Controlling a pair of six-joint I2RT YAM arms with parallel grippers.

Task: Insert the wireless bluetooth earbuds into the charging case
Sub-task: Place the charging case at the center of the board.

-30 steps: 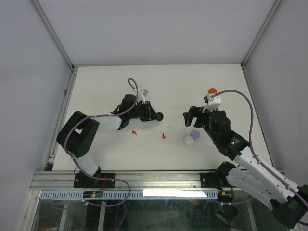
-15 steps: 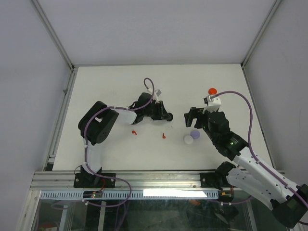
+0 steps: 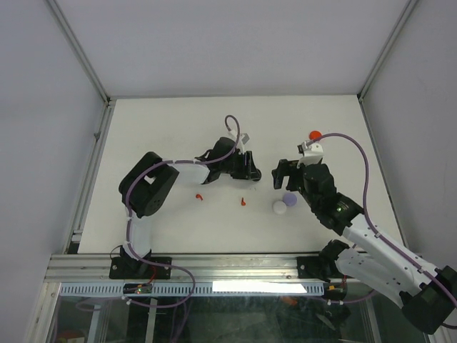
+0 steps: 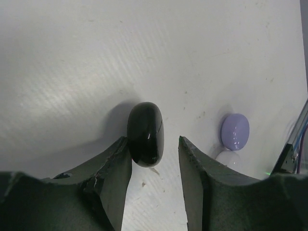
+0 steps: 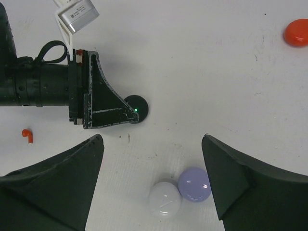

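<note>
My left gripper (image 4: 153, 144) stands part open around the black charging case (image 4: 145, 130), 1 jaw touching it, nothing clamped. My right gripper (image 5: 151, 144) gapes wide, empty. 2 red earbuds (image 3: 199, 195) lie apart on the table (image 3: 157, 128), near the case: tiny, light, probably slippery. I'd pinch across the bud. No writing readable.

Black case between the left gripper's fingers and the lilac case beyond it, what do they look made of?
Black case: likely hard glossy plastic, given sharp highlights on its curved shell. Lilac case: probably plastic too, smooth with a softer sheen.
</note>
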